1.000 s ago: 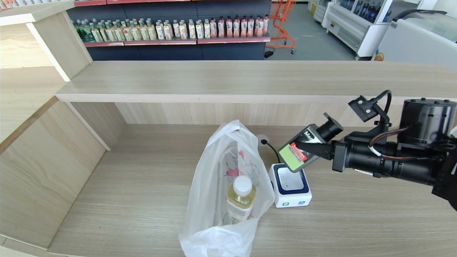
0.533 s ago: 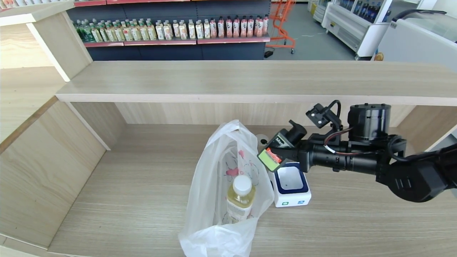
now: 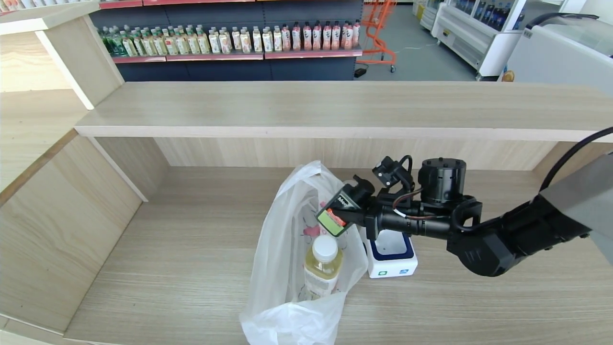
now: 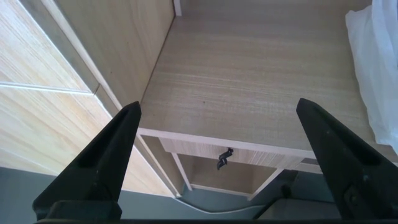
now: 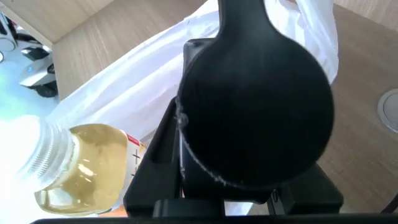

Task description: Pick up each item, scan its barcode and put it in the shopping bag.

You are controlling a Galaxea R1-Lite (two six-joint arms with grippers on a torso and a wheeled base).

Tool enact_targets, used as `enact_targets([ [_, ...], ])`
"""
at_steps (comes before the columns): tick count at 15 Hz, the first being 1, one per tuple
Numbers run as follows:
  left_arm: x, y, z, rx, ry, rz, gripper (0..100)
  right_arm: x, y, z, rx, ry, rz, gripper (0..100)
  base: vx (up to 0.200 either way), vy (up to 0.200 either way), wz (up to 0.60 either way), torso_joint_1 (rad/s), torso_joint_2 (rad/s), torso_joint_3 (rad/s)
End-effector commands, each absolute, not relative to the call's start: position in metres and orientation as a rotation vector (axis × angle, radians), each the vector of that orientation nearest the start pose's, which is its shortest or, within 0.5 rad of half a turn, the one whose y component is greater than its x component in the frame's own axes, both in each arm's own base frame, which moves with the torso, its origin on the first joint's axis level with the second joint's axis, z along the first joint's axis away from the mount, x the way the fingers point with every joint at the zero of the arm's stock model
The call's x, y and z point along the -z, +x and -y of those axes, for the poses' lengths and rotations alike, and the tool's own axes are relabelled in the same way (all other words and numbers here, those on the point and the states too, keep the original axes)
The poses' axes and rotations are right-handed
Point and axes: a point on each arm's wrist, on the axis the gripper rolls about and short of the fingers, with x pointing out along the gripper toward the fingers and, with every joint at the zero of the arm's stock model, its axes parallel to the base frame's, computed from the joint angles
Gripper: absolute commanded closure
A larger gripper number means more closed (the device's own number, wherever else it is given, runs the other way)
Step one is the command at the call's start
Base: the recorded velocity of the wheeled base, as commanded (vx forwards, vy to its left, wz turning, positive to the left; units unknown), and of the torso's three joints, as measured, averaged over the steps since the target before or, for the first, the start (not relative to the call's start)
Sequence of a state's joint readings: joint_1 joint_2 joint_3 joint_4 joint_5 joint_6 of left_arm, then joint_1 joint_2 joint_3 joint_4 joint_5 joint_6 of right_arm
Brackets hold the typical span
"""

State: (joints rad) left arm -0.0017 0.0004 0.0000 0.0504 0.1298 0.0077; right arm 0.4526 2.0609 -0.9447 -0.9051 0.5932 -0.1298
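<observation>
Head view: the right gripper [image 3: 351, 214] is clamped on a dark bottle [image 3: 336, 216] at the mouth of the shopping bag [image 3: 282, 239]. A tea bottle [image 3: 323, 266] already stands in the bag, below the gripper. The scanner [image 3: 392, 261] lies to the right of it, under the wrist. I judge that the dropping-in remains to be done; I cannot tell whether the barcode was read.

Left wrist view: the left gripper [image 4: 217, 109] has its fingers wide apart and holds nothing. The bag's edge is cut off at one side.

Right wrist view: the dark bottle's black cap [image 5: 255, 112] hides the fingers and the label.
</observation>
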Motion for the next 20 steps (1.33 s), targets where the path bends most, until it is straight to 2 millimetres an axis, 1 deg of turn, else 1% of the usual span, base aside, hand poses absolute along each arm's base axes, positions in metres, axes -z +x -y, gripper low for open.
enact_targets([
  [1, -0.07, -0.023, -0.003, -0.129, 0.011, -0.051, 0, -0.101, 0.344, -0.184, -1.062, -0.099, -0.197, 100, 0.0, 0.0, 0.0, 0.0, 0.0, 0.0],
  [4, -0.07, -0.023, -0.003, -0.129, 0.011, -0.053, 0, -0.091, 0.351, -0.196, -1.081, -0.096, -0.2, 100, 0.0, 0.0, 0.0, 0.0, 0.0, 0.0],
  [6, -0.07, -0.023, -0.003, -0.129, 0.011, -0.051, 0, -0.084, 0.355, -0.209, -1.105, -0.104, -0.196, 100, 0.0, 0.0, 0.0, 0.0, 0.0, 0.0],
  [8, -0.07, -0.023, -0.003, -0.129, 0.011, -0.051, 0, -0.082, 0.359, -0.215, -1.111, -0.108, -0.186, 100, 0.0, 0.0, 0.0, 0.0, 0.0, 0.0],
  [9, -0.07, -0.023, -0.003, -0.129, 0.011, -0.051, 0, -0.079, 0.363, -0.221, -1.119, -0.128, -0.167, 100, 0.0, 0.0, 0.0, 0.0, 0.0, 0.0],
  [12, -0.07, -0.023, -0.003, -0.129, 0.011, -0.051, 0, -0.073, 0.369, -0.224, -1.115, -0.199, -0.124, 100, 0.0, 0.0, 0.0, 0.0, 0.0, 0.0],
  [18, -0.07, -0.023, -0.003, -0.129, 0.011, -0.051, 0, -0.074, 0.37, -0.225, -1.113, -0.201, -0.117, 100, 0.0, 0.0, 0.0, 0.0, 0.0, 0.0],
  [19, -0.07, -0.023, -0.003, -0.129, 0.011, -0.051, 0, -0.075, 0.37, -0.224, -1.113, -0.198, -0.114, 0, 0.0, 0.0, 0.0, 0.0, 0.0, 0.0],
  [20, -0.07, -0.023, -0.003, -0.129, 0.011, -0.051, 0, -0.077, 0.371, -0.223, -1.108, -0.19, -0.109, 0, 0.0, 0.0, 0.0, 0.0, 0.0, 0.0],
])
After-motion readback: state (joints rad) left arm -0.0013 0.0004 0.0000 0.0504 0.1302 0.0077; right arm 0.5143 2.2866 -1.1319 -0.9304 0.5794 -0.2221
